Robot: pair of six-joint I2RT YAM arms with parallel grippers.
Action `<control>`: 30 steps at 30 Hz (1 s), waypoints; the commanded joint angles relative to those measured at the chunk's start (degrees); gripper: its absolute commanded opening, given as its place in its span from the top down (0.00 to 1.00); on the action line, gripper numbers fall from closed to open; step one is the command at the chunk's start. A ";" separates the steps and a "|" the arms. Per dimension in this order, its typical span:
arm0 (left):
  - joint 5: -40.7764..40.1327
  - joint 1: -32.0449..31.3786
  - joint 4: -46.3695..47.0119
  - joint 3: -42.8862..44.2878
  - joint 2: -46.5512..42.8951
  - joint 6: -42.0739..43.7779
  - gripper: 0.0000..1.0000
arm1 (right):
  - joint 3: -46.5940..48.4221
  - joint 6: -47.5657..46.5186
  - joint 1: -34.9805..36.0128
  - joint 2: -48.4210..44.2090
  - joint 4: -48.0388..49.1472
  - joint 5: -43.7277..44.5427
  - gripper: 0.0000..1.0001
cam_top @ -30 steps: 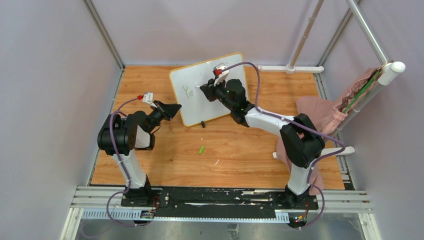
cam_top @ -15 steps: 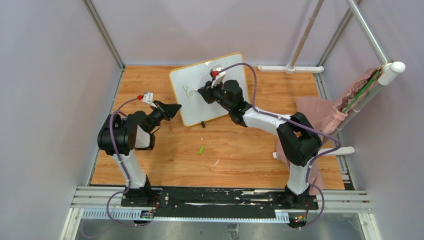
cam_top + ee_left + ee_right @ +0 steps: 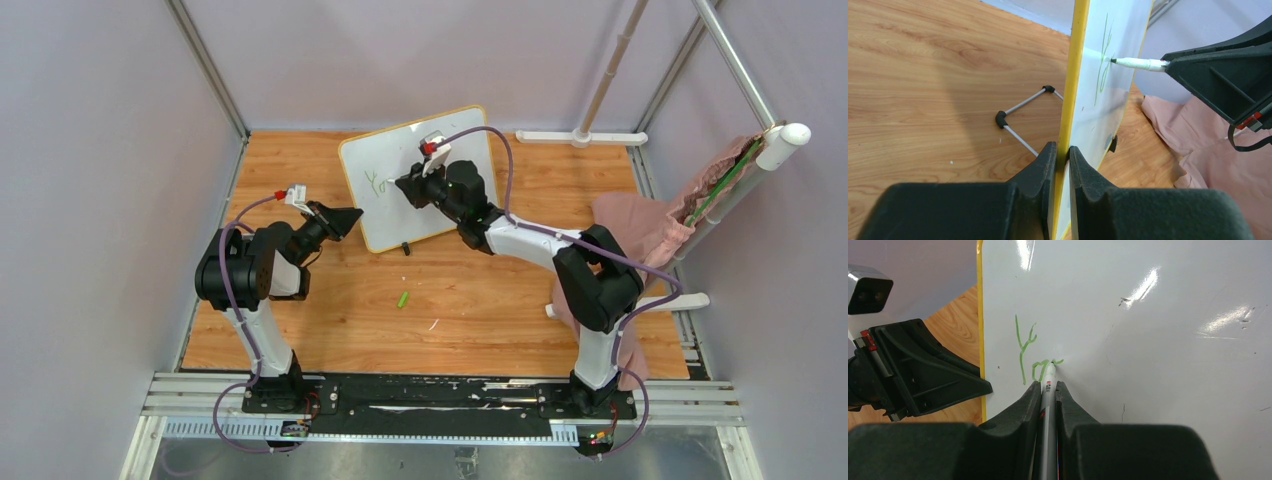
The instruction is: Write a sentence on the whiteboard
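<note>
The whiteboard (image 3: 455, 150), white with a yellow rim, stands tilted on the wooden floor. My left gripper (image 3: 355, 218) is shut on the whiteboard's left edge (image 3: 1068, 115), one finger on each face. My right gripper (image 3: 402, 185) is shut on a white marker (image 3: 1047, 390) whose green tip touches the whiteboard's face (image 3: 1158, 340). The sentence (image 3: 1030, 352) is a few green strokes, a "Y" and part of a second letter, right at the marker tip. In the left wrist view the marker (image 3: 1138, 63) meets the green strokes (image 3: 1103, 65) from the right.
A green marker cap (image 3: 403, 298) lies on the floor in front of the board. Pink cloth (image 3: 640, 225) is heaped at the right by a white pole stand (image 3: 600, 95). A wire stand (image 3: 1023, 107) props the board from behind. Grey walls close in on the sides.
My right gripper and the marker have shifted a little left across the board from a second ago, and are still moving. The left arm has not moved.
</note>
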 commanded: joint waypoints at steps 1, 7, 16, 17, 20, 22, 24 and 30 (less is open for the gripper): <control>0.50 -0.64 1.59 -0.19 1.30 1.14 1.00 | -2.05 0.82 0.77 -0.13 -0.32 0.79 1.00; 0.50 -0.64 1.53 -0.27 1.22 1.16 1.00 | -4.63 0.88 0.81 -1.08 -0.24 1.42 1.00; 0.46 -0.64 1.57 -0.36 1.14 1.21 1.00 | -6.65 0.60 0.06 -2.97 -0.38 4.25 1.00; 0.46 -0.64 1.52 -0.36 1.13 1.29 1.00 | -6.73 0.61 -0.28 -3.19 -0.40 4.57 1.00; 0.47 -0.64 1.51 -0.36 1.17 1.32 1.00 | -6.23 0.57 -1.15 -3.52 -0.70 4.56 1.00; 0.49 -0.64 1.59 -0.36 1.15 1.33 1.00 | -5.43 0.33 -1.47 -3.47 -1.05 4.35 1.00; 0.45 -0.64 1.55 -0.36 1.12 1.33 1.00 | -4.30 0.07 -1.63 -3.10 -1.63 4.04 1.00; 0.47 -0.65 1.51 -0.42 1.04 1.33 1.00 | -1.10 -0.45 -1.99 -1.90 -2.98 3.59 1.00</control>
